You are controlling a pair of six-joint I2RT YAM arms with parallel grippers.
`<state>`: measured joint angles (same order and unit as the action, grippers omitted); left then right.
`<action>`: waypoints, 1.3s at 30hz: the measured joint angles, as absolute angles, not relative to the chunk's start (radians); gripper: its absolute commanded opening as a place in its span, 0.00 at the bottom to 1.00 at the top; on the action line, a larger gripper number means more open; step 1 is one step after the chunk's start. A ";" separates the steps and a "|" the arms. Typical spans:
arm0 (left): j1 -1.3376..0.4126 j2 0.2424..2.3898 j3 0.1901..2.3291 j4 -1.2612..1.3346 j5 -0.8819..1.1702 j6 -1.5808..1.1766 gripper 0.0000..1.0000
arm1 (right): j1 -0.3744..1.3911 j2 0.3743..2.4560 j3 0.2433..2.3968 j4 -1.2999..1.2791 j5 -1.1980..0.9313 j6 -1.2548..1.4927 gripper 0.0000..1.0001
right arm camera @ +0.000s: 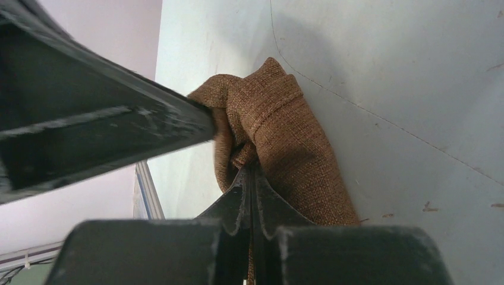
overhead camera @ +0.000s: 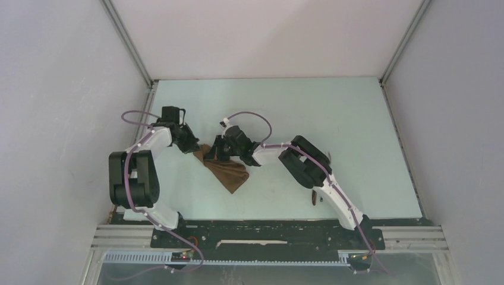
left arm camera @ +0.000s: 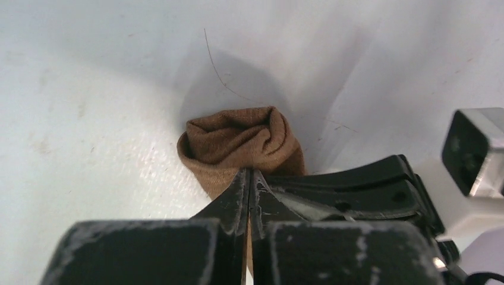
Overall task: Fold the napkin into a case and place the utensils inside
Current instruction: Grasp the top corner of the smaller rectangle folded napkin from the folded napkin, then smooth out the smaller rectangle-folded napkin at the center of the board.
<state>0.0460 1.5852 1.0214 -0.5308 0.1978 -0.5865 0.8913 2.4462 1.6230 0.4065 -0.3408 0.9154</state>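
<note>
The brown napkin [overhead camera: 229,173] lies bunched and folded narrow on the table, its upper end lifted between both grippers. My left gripper [overhead camera: 194,146] is shut, pinching the upper left edge of the napkin [left arm camera: 238,142]; cloth shows between its jaws [left arm camera: 249,173]. My right gripper [overhead camera: 221,149] is shut on the cloth close beside it, its tips [right arm camera: 251,170] biting a fold of the napkin [right arm camera: 285,136]. The utensils [overhead camera: 314,197] lie by the right arm's forearm, mostly hidden; only a brown handle end and a dark sliver show.
The right gripper's black fingers [left arm camera: 362,184] cross close to the left jaws. The left gripper's finger [right arm camera: 107,124] fills the upper left of the right wrist view. The enclosure walls and the left metal rail [overhead camera: 128,41] border the pale table [overhead camera: 333,119].
</note>
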 measured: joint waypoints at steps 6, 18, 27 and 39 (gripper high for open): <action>0.044 1.658 1.000 -0.481 0.245 -0.595 0.00 | 0.891 2.446 1.623 0.406 -0.340 0.915 0.00; 0.045 1.719 0.987 -0.423 0.285 -0.605 0.00 | 0.893 2.413 1.637 0.303 -0.334 0.831 0.08; 0.045 1.719 0.988 -0.424 0.284 -0.604 0.00 | 0.876 2.276 1.681 -0.065 -0.415 0.557 0.57; 0.045 1.720 0.992 -0.430 0.284 -0.603 0.00 | 0.894 2.020 1.698 -0.533 -0.337 -0.149 0.97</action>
<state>0.0452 1.7195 0.9916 -0.4301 0.2844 -0.6029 0.8944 2.0197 1.6978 -0.5335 -0.3370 -0.1490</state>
